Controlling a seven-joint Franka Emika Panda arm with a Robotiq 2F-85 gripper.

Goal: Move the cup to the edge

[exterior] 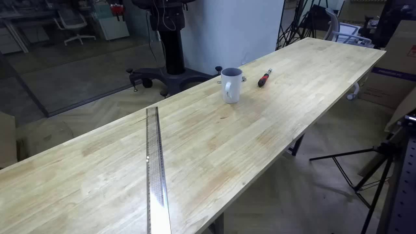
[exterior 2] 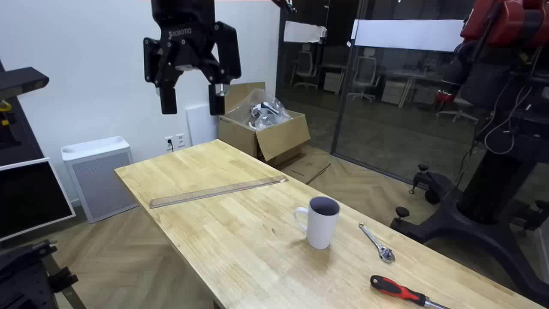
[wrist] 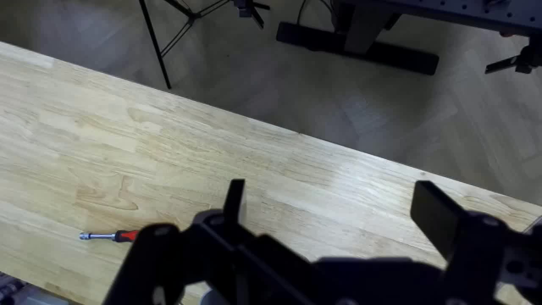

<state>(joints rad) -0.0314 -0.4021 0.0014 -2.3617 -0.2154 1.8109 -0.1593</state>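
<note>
Above the table (exterior 2: 248, 249), the gripper (exterior 2: 193, 107) is positioned with its jaws apart. The cup (exterior 2: 320, 225) stands upright between the ruler (exterior 2: 218, 191) and the screwdriver (exterior 2: 399, 292), inward of the long edge (wrist: 271, 127).

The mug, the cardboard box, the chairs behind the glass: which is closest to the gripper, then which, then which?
From the gripper, in an exterior view:
1. Mug: on the table.
2. Cardboard box: past the table's far corner.
3. Chairs: behind the glass.

Wht wall (exterior 2: 94, 51) nr dk glass partition (exterior 2: 381, 124), herringbone flr (exterior 2: 124, 253).
</note>
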